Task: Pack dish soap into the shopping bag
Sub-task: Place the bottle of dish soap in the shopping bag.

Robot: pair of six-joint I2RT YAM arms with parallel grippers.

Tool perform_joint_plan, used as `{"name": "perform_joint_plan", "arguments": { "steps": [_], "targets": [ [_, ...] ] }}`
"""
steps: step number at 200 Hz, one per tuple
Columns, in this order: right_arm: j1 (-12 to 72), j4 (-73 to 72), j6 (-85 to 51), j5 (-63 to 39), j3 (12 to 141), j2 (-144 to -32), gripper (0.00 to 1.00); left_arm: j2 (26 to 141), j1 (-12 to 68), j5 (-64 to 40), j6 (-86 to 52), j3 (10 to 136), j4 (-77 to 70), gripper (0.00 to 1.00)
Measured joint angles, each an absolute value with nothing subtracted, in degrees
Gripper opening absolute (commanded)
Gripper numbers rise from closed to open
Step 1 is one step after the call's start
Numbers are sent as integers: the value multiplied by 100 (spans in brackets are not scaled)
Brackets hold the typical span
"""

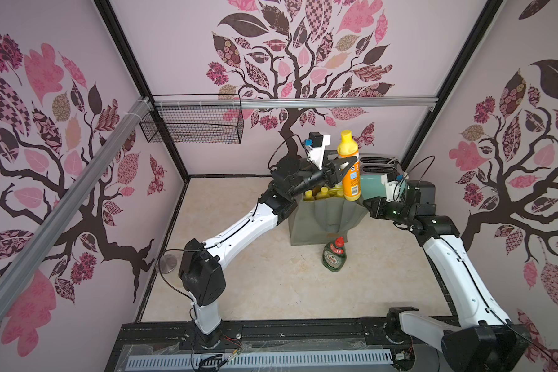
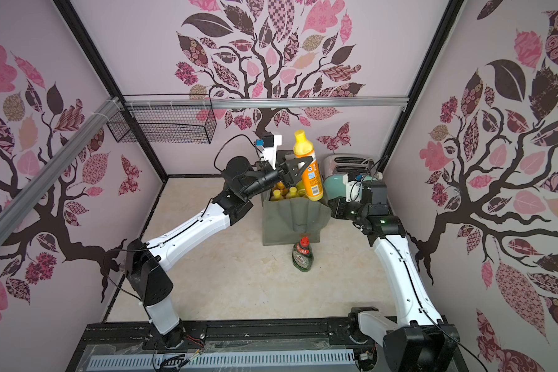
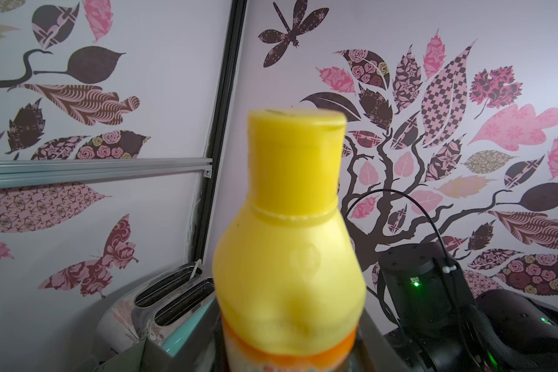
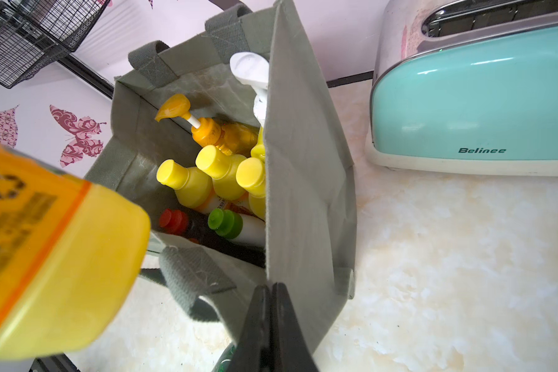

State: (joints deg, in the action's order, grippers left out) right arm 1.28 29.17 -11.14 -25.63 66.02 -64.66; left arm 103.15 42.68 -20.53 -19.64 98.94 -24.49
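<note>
Orange bottle [image 1: 351, 186] with the yellow cap hangs over the shopping bag [image 1: 316, 222] in a top view, left gripper [image 1: 347, 167] clamped round its waist. Probably heavy-ish, slick plastic, so mid-body's the spot. Green Fairy bottle [image 1: 334, 257] stands out front. Left wrist: mostly cap, toaster [image 3: 161, 296] behind. Right wrist: right gripper [image 4: 271, 325] pinched shut on the bag wall, packed bottles [image 4: 219, 170] crowding inside.

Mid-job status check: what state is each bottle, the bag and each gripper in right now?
shopping bag: standing, mouth open, packed bottles inside.
orange bottle: held roughly upright above the bag's mouth.
left gripper: shut on the orange bottle.
right gripper: shut on the shopping bag's rim.
green Fairy bottle: upright on the table, not packed.
</note>
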Motion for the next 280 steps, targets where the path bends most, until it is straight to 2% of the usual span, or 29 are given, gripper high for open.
{"name": "perform_joint_plan", "arguments": {
  "steps": [133, 218, 280],
  "targets": [
    [143, 3089, -1227, -2958, 6617, -6453, 0, 10890, 4281, -1946, -1398, 9439, -2842, 0],
    [143, 3122, -1293, -3155, 6713, -6379, 0, 11347, 4305, -1990, -1066, 9758, -2209, 0],
    [152, 3107, -1310, -3164, 6713, -6381, 0, 10921, 4346, -2176, -987, 8429, -2480, 0]
  ]
}}
